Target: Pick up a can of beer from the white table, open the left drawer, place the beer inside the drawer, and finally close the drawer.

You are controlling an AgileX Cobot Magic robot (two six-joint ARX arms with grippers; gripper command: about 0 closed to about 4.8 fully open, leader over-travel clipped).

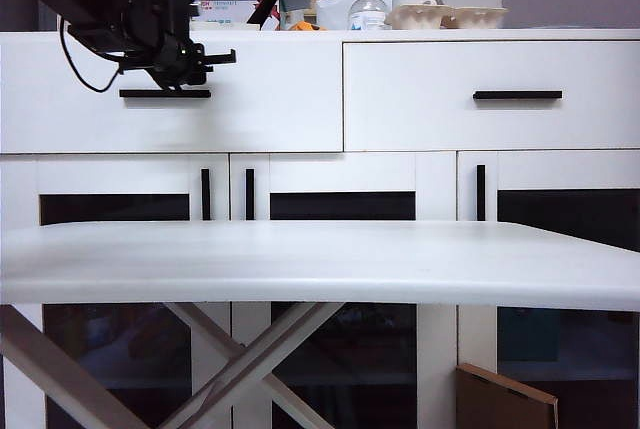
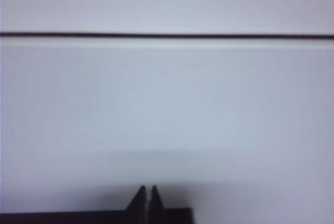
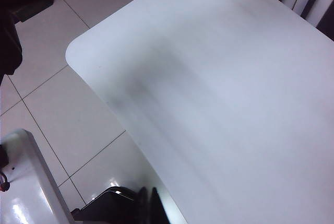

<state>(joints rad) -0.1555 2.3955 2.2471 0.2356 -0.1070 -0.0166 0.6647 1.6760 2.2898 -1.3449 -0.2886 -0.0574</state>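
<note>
From the exterior view I see my left gripper level against the left drawer, just above its black handle; the white table lies bare in front. A pump bottle and egg cartons sit on the cabinet top. In the left wrist view its 2 fingers are pressed together, empty, by the drawer front. The right wrist view shows my right gripper clamped together, empty, above the table edge and floor tiles. I can't find the can of beer anywhere.

No lettering reads clearly — the pump bottle label is too small.
</note>
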